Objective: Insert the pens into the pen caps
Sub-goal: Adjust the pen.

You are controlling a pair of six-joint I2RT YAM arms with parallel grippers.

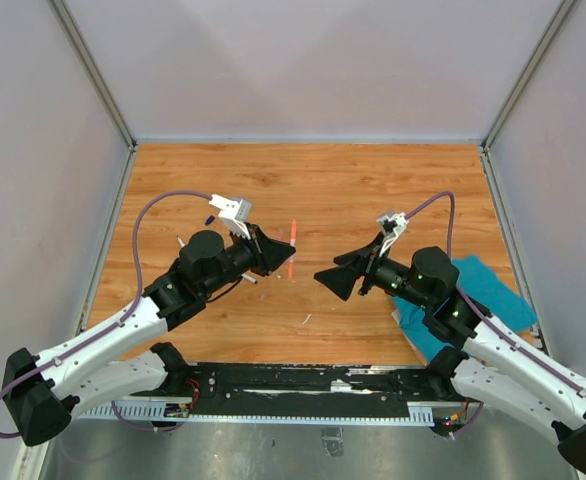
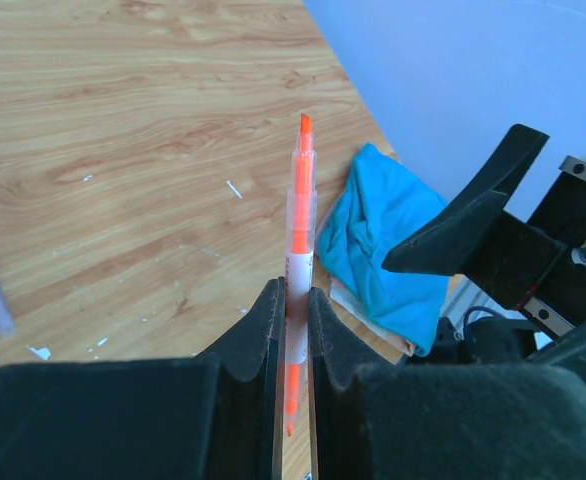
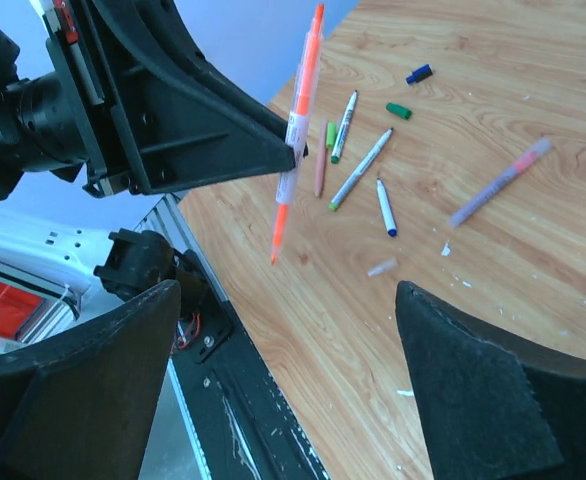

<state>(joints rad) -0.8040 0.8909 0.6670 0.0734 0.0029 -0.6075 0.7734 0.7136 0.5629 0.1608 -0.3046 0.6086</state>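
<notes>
Pen (image 2: 299,200), orange, likely light, stiff and slick-barrelled, sits pinched at mid-barrel in the clenched left gripper (image 2: 293,300) clear of the table (image 1: 373,190), facing the wide-open, empty right gripper (image 1: 333,282); green cap (image 3: 399,110) lies loose on it, best nipped across its sides.

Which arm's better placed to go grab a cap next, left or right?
Right, probably. The right tool is open and empty, while the left tool is shut on the orange pen. The green cap and dark blue cap lie loose on the table.
</notes>
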